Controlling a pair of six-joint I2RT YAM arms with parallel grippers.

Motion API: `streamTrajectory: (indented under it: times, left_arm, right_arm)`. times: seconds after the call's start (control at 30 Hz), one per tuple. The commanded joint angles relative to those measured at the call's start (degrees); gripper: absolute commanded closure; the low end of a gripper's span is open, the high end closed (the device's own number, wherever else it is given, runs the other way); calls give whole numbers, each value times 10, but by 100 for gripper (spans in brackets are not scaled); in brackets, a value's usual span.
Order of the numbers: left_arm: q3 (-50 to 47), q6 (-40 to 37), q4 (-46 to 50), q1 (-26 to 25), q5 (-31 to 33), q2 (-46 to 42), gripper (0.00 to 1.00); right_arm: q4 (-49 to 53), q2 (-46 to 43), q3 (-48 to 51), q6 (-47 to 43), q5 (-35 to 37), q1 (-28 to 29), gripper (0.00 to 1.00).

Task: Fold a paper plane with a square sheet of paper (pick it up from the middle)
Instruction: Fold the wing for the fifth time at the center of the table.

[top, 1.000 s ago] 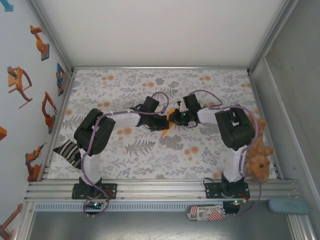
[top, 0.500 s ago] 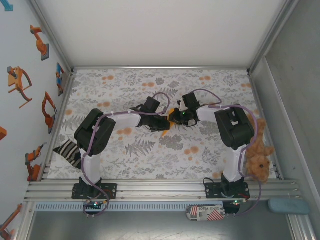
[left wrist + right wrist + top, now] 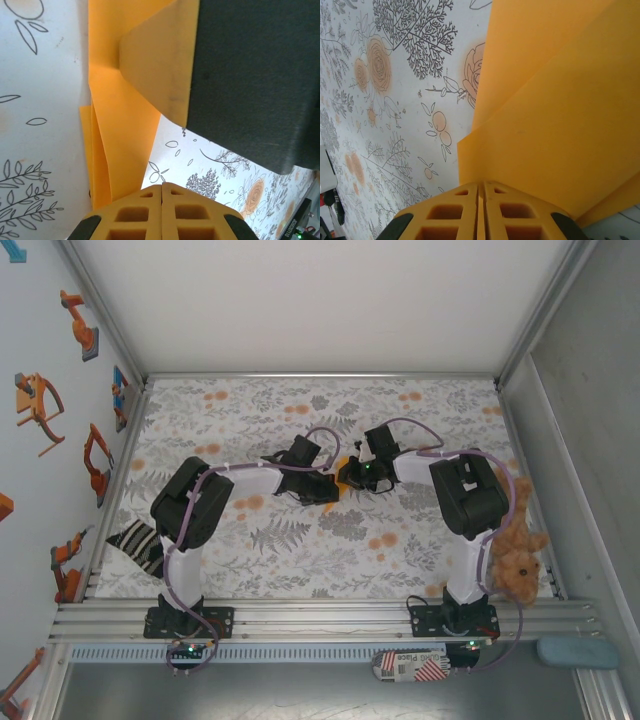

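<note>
From above, we see the left fingers [image 3: 330, 488] and the right fingers [image 3: 350, 476] meeting at the middle of the worktop [image 3: 300, 540], a sliver of the square sheet of paper [image 3: 346, 463] between them, equally near both arms. In the left wrist view, the left fingers [image 3: 135, 215] sit closed at 6 o'clock, the folded paper's [image 3: 120, 130] long axis running toward 12; whether they pinch it we cannot tell. In the right wrist view, the right fingers [image 3: 512, 215] are slightly apart at the paper's [image 3: 545, 115] edge, and the sheet spreads toward 1 o'clock.
</note>
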State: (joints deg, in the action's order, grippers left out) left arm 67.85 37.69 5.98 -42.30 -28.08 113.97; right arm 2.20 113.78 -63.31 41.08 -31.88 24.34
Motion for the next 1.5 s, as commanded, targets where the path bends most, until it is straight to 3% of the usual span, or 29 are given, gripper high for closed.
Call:
streamTrajectory:
  times: [0.0,1.03,1.3,1.47]
  left_arm:
    - [-7,-13,15,-1,0,11,95]
    - [-51,-7,-5,16,-9,19,98]
    - [-65,9,-34,24,-25,25,100]
    - [-68,16,-46,24,-30,26,100]
  right_arm:
    - [40,21,-4,-7,37,-3,88]
    - [58,26,-12,-18,42,-3,88]
    - [12,-51,-21,-26,-19,-3,89]
    - [12,-79,-4,-20,-26,-3,95]
